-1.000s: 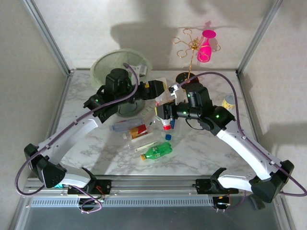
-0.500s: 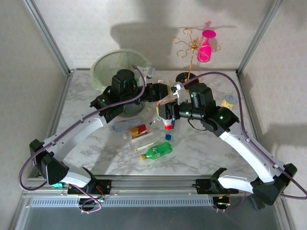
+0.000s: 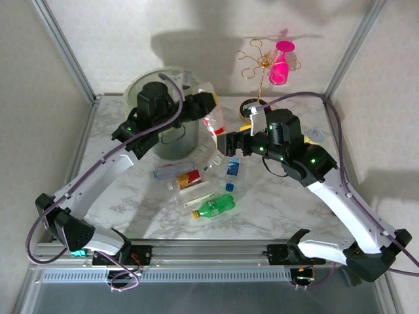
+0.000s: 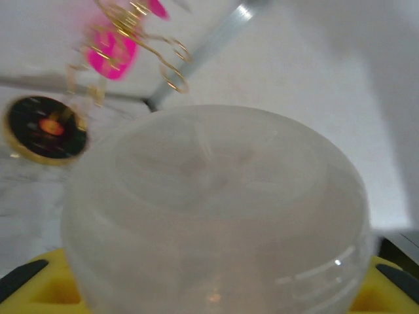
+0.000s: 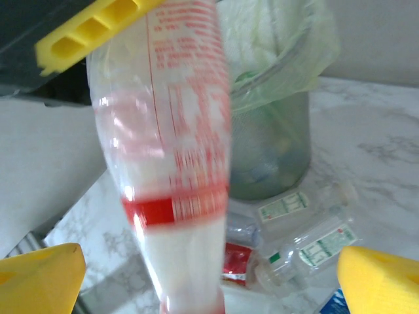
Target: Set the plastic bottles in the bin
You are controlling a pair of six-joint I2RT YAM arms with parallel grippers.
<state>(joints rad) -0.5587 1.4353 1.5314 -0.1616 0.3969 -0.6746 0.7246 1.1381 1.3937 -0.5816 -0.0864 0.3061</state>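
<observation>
The left gripper (image 3: 205,108) is up in the upper middle of the top view, pinching a red-labelled bottle (image 3: 212,123) that hangs just off the right side of the bin (image 3: 141,88), level with its rim and not inside it. On the left wrist camera the bottle's pale, rounded end crowds the lens, with the yellow fingers (image 4: 387,291) pressed in on either side at the bottom corners. The bin itself stands at the back left of the table (image 3: 281,203), a tall pale-green translucent bucket. The right gripper (image 3: 229,144) sits a little right of the frame's centre, near the held bottle but apart from it, and its jaws are spread wide with nothing gripped. Its own camera shows the two yellow tips in the lower corners and the red-banded bottle hanging between them in front of the bin. Just below that gripper in the top view lies a blue-labelled bottle (image 3: 232,167). Left of it, in the middle of the table, several loose bottles (image 3: 171,171) lie on their sides in a cluster, and a green bottle (image 3: 215,206) lies nearest the bottom. A pink goblet (image 3: 281,62) hangs on a gold wire stand (image 3: 258,62) at the upper right.
</observation>
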